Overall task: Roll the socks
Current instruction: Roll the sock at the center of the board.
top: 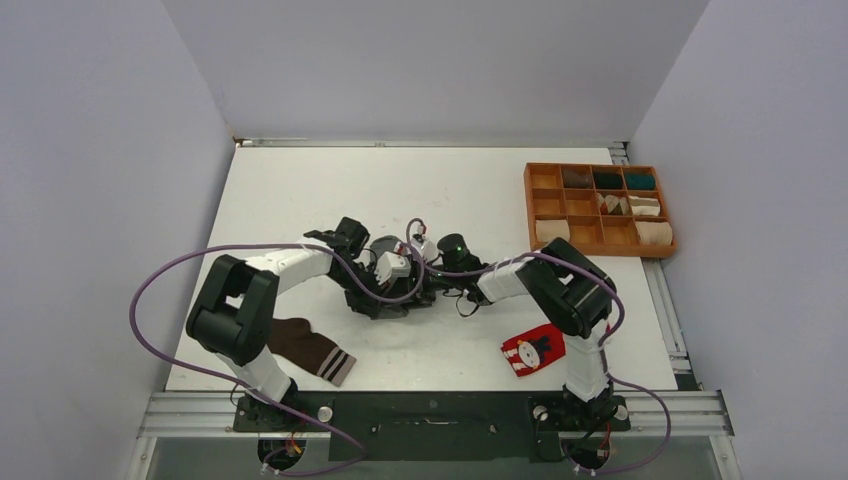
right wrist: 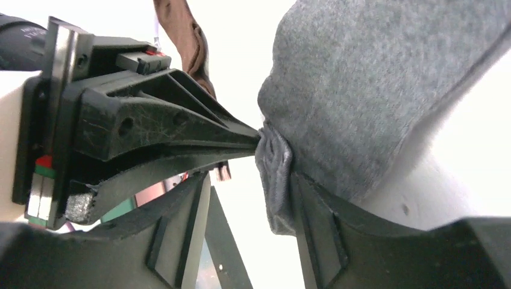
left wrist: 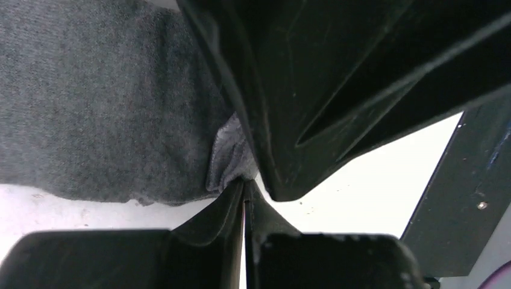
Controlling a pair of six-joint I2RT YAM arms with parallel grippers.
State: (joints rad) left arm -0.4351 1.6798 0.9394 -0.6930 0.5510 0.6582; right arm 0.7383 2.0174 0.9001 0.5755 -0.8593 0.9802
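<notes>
The grey sock (top: 384,247) lies mid-table, mostly hidden by both grippers. In the left wrist view my left gripper (left wrist: 244,183) is shut, pinching a fold at the edge of the grey sock (left wrist: 90,102). My right gripper (right wrist: 250,180) is open; a fold of the grey sock (right wrist: 373,84) hangs against its right finger (right wrist: 325,229). The two grippers meet tip to tip, the left gripper (top: 385,290) beside the right gripper (top: 425,280). The brown sock with a striped cuff (top: 310,350) lies flat front left. The red sock with a white figure (top: 533,350) lies front right.
An orange compartment tray (top: 535,205) at the back right holds several rolled sock bundles. Purple cables loop from both arms over the table. The left gripper's body (right wrist: 120,126) fills the left of the right wrist view, and the brown sock (right wrist: 184,36) shows behind it.
</notes>
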